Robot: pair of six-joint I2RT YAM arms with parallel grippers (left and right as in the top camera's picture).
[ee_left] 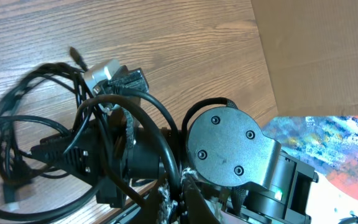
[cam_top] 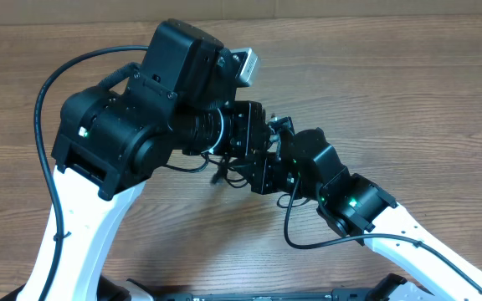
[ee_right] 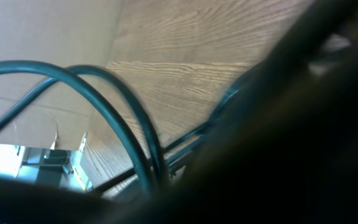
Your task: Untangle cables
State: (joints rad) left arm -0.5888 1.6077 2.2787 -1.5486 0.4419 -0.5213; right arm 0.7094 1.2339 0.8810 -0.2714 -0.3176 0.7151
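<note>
- Two black arms crowd together over the middle of the wooden table (cam_top: 408, 100) and hide what lies beneath them from overhead. A cardboard wall (ee_left: 316, 56) stands beyond.
- The cables (ee_left: 5, 143) hang in the air at the grippers as a tangle of thin black loops, with a silver plug (ee_left: 101, 70) at the upper edge.
- The left gripper (cam_top: 245, 138) and right gripper (cam_top: 287, 159) are both closed; I cannot tell whether either pinches a cord.
</note>
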